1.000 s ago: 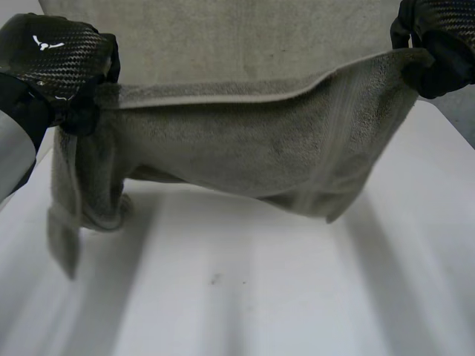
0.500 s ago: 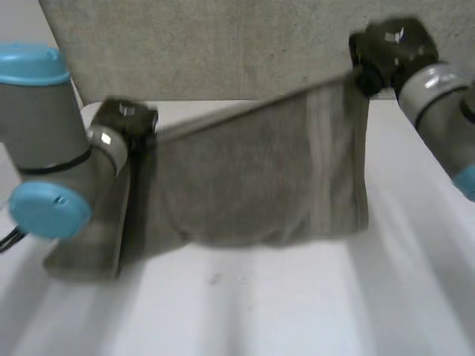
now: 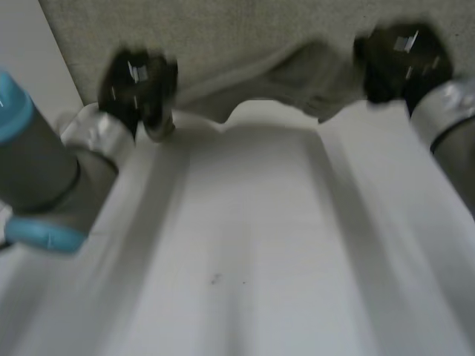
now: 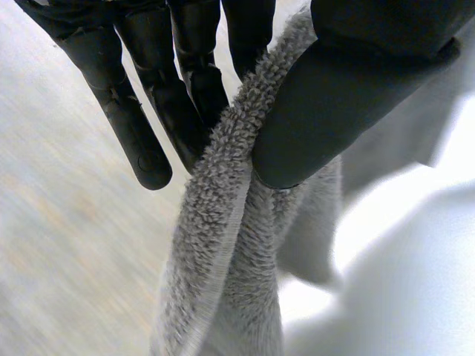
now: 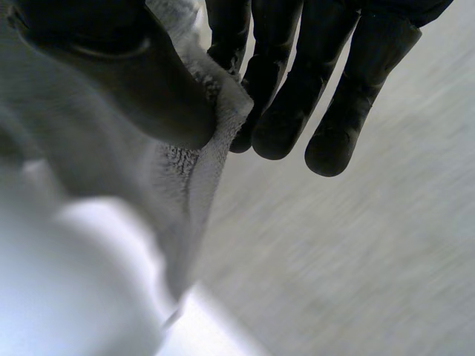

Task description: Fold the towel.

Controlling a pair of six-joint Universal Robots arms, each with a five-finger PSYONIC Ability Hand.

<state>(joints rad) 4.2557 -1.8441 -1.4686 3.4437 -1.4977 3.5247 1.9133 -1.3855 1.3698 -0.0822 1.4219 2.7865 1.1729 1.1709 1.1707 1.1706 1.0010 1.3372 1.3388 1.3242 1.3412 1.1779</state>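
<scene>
Pinching one end of the towel's [image 3: 297,70] lifted edge between thumb and straight fingers with the left hand [image 3: 137,85], at the far left of the white table [image 3: 245,245], and letting the cloth hang below that grip. Sagging in a loose bunch between the two hands, well above the tabletop. Clamping the other end of that edge the same way, thumb against fingers, with the right hand [image 3: 401,63] at the far right. Counting one towel and two hands, both grasping it.
</scene>
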